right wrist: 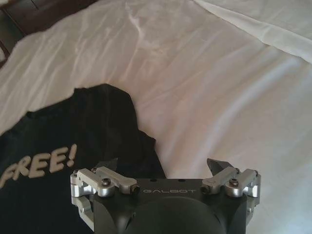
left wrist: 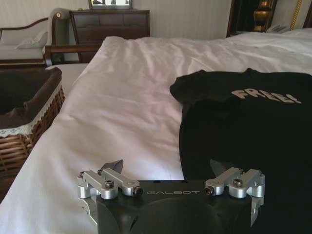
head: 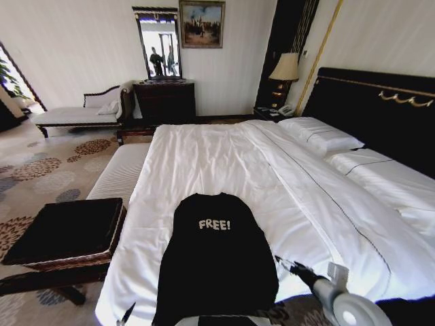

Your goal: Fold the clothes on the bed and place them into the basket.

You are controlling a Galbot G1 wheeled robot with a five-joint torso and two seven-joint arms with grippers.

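Note:
The clothes, one black T-shirt [head: 217,265] with white "FREE!" lettering, lie flat with the print facing up on the near end of the bed [head: 224,156]. My left gripper [left wrist: 165,168] hovers open by the T-shirt's [left wrist: 248,126] left hem edge, low over the white duvet [left wrist: 126,97]. On the other side, my right gripper [right wrist: 162,165] is open too, above the T-shirt's [right wrist: 73,146] right edge. The head view shows the left gripper [head: 128,314] and the right gripper [head: 284,262] flanking the shirt's lower part. The wicker basket [head: 68,231] with black lining sits left of the bed.
The basket [left wrist: 24,107] rests on a dark wooden bench. A striped white bench [head: 122,170] runs along the bed's left side. Pillows [head: 319,134] and the black headboard [head: 380,109] are far right. A chaise longue [head: 75,112], dresser [head: 165,100] and lamp [head: 285,68] line the far wall.

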